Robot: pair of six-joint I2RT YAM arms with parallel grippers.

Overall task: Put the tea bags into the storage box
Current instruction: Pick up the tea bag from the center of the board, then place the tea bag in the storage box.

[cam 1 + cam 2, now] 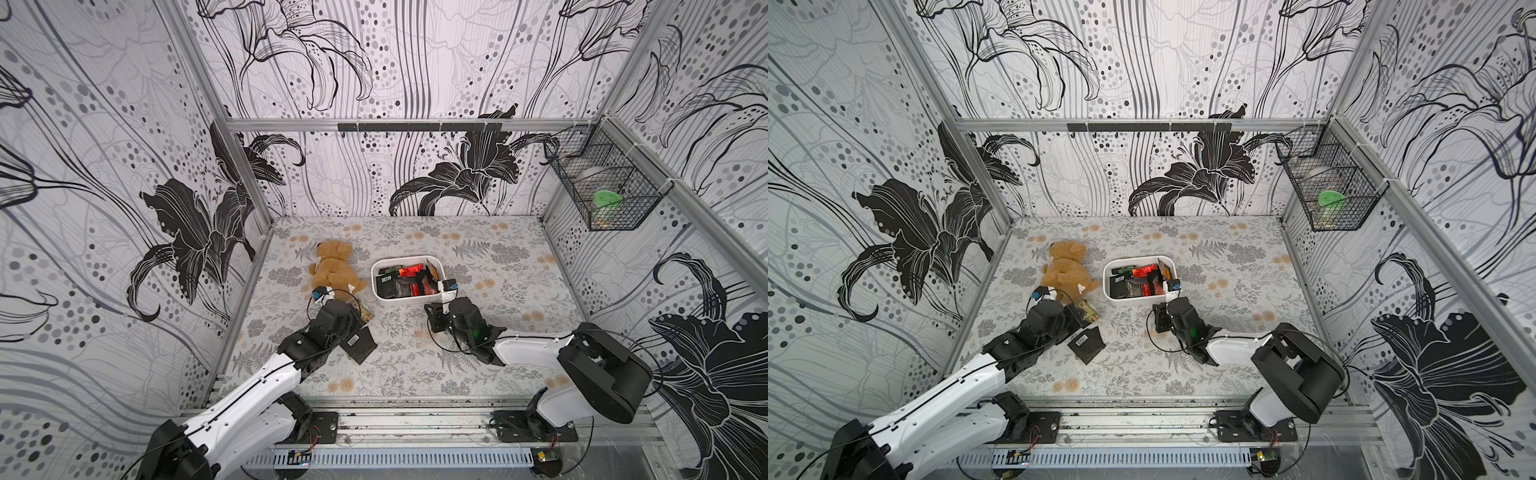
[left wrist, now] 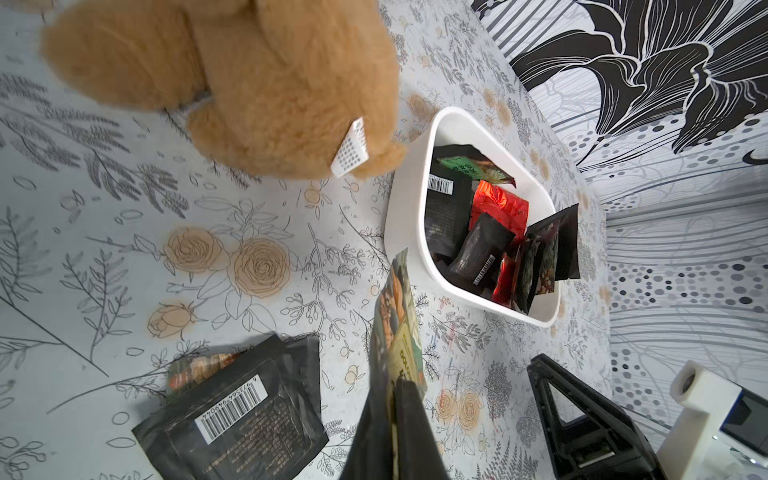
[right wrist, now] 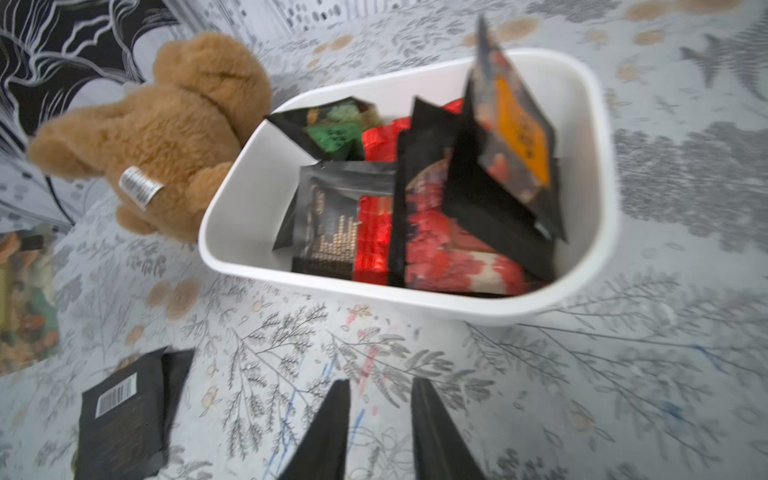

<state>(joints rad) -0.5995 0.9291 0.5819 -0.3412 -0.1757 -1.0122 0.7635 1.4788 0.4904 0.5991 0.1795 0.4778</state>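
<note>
The left tool [image 2: 397, 395] is clenched on a tan tea bag [image 2: 399, 316] just short of the well-filled storage box [image 2: 409, 199] while the right tool [image 3: 379, 382] hangs released and empty, so the carry seems in hand, and next the bag must clear the rim before release.

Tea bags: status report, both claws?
Left claw shut on a tea bag. Right claw open, empty. Box holds most; black bags lie on table. Bear beside box, not blocking.

You've a white storage box [image 3: 232, 216] of black, foil-red, green and orange tea bags [image 3: 332, 216]. Near the box: a tan teddy bear [image 3: 178, 120], a black barcoded tea bag [image 3: 120, 419], an olive-tan tea bag [image 2: 401, 316], and a grey-fern, peach-rose tablecloth [image 3: 623, 374].
</note>
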